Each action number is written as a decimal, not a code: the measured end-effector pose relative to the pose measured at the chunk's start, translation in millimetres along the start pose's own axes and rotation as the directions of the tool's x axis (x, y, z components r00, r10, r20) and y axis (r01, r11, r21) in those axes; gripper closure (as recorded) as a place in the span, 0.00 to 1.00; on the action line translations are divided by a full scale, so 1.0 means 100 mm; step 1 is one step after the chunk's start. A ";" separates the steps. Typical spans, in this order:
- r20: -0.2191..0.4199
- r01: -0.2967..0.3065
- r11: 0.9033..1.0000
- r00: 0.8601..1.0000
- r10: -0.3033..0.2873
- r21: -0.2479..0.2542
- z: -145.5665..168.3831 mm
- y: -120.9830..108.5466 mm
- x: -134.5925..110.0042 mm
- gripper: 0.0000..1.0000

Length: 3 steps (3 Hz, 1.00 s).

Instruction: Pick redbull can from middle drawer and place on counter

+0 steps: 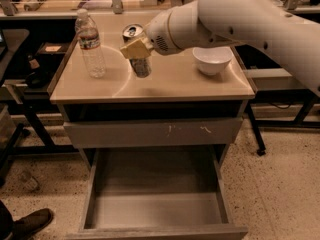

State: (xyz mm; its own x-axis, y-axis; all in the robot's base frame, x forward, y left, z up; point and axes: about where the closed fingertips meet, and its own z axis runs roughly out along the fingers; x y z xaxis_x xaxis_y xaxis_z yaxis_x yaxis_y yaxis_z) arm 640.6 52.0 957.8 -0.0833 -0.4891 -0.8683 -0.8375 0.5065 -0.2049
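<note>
The redbull can [141, 65] has a silver top with a pull tab and is over the back middle of the beige counter [180, 82]. My gripper [136, 50] is shut on the can, with a beige finger [131, 49] across its upper side. The can is tilted a little. I cannot tell whether its base touches the counter. The middle drawer [155, 209] is pulled open below, and its grey floor holds nothing.
A clear water bottle [90, 43] stands at the counter's left. A white bowl [212, 60] sits at the right, under my arm. A shut grey drawer front [155, 132] with pale scratches lies under the counter. A shoe [30, 224] is on the floor at bottom left.
</note>
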 end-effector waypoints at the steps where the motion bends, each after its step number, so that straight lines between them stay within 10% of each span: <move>1: 0.005 -0.025 0.999 1.000 0.025 -0.034 0.21 -0.11 0.04 1.00; 3: 0.001 -0.071 0.993 0.997 0.071 -0.089 0.63 -0.41 0.15 1.00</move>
State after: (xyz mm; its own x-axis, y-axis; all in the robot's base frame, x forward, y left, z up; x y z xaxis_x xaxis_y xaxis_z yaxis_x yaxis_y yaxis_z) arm 707.4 68.7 925.0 -0.1420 -0.4510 -0.8812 -0.8744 0.4745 -0.1019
